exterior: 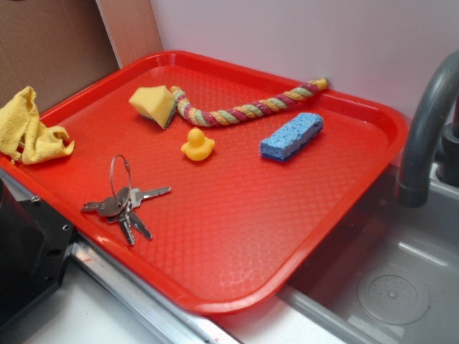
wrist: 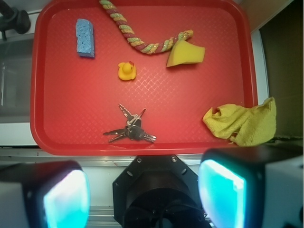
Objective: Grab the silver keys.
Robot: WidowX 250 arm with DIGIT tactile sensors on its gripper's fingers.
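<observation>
- Underneath everything lies a red plastic tray [exterior: 315, 236] with a waffled floor and a raised rim; it sits beside a grey sink [exterior: 401, 287] with a dark curved faucet [exterior: 423, 136], under a pale wall with brown cardboard at the far left of the exterior view.
- On the tray, the silver keys [exterior: 122, 204] lie flat near the front rim, toward the tray's left corner in the exterior view, touching nothing else.
- Their thin wire ring [exterior: 120, 170] stands up from the bunch toward the tray's middle; the blades fan out, one long key pointing toward the tray's centre, the others toward the front rim, so the bunch has no single long axis.
- Farther into the tray than the keys sit a yellow duck toy [exterior: 197, 145], a blue sponge [exterior: 292, 135], a braided rope [exterior: 244, 111] and a yellow sponge wedge [exterior: 153, 104] touching the rope's end.
- A yellow cloth [exterior: 29, 132] drapes over the tray's rim, well apart from the keys.
- In the wrist view the gripper [wrist: 142, 192] hangs off the tray, past the front rim nearest the keys, spread wide and holding nothing; its pads [wrist: 221, 194] are blurred and cut off by the picture's lower edge.
- How many keys there are is hard to tell, since they overlap.
</observation>
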